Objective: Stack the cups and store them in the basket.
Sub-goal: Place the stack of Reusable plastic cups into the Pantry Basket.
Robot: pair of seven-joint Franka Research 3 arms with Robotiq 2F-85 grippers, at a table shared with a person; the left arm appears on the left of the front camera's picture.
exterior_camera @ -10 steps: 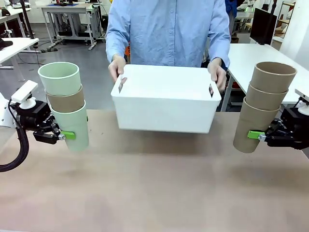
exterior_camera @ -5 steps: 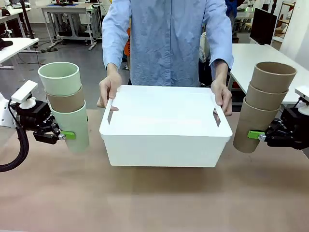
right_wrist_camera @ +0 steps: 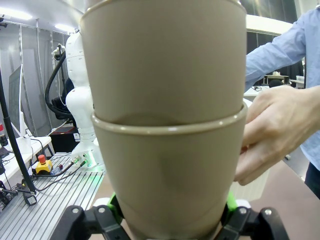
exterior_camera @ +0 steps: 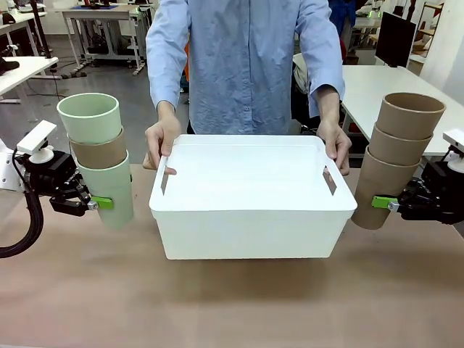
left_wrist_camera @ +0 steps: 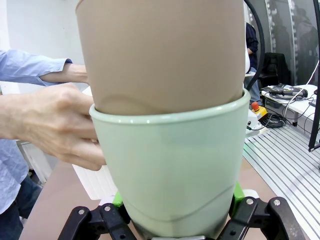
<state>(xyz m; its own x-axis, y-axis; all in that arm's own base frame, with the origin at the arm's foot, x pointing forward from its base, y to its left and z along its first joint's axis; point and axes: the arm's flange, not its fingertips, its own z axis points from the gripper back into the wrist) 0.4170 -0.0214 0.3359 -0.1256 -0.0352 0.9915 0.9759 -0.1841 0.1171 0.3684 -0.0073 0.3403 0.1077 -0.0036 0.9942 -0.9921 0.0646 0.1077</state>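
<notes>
The basket (exterior_camera: 250,228) is held in the air over the middle of the table (exterior_camera: 232,312), nearer the far edge, with a person's hands (exterior_camera: 161,138) on the rim at both ends.

The left gripper (exterior_camera: 101,203) hangs over the table's left edge, its fingers pinching the lowest cup of the left stack (exterior_camera: 98,156), which is mint, tan, mint from bottom to top. The right gripper (exterior_camera: 383,202) mirrors it at the right edge, its fingers clamped on the bottom of the right stack (exterior_camera: 399,156), three tan cups. Both stacks stand upright, apart from the basket walls.

The step in hand looks like storing the stacks. To do it well:

- Wait until the hands leave the rim.
- Move one arm at a time, so the two do not meet over the basket.
- Lift until the bottom cup passes the rim, then travel inward and lower straight down.
- Hold the stack vertical, because only the lowest cup is gripped and the upper two merely nest, so a tilt or jolt could shed them.
- Spread the fingers only once the base sits flat on the basket floor, near a corner, leaving room for the other stack.
</notes>
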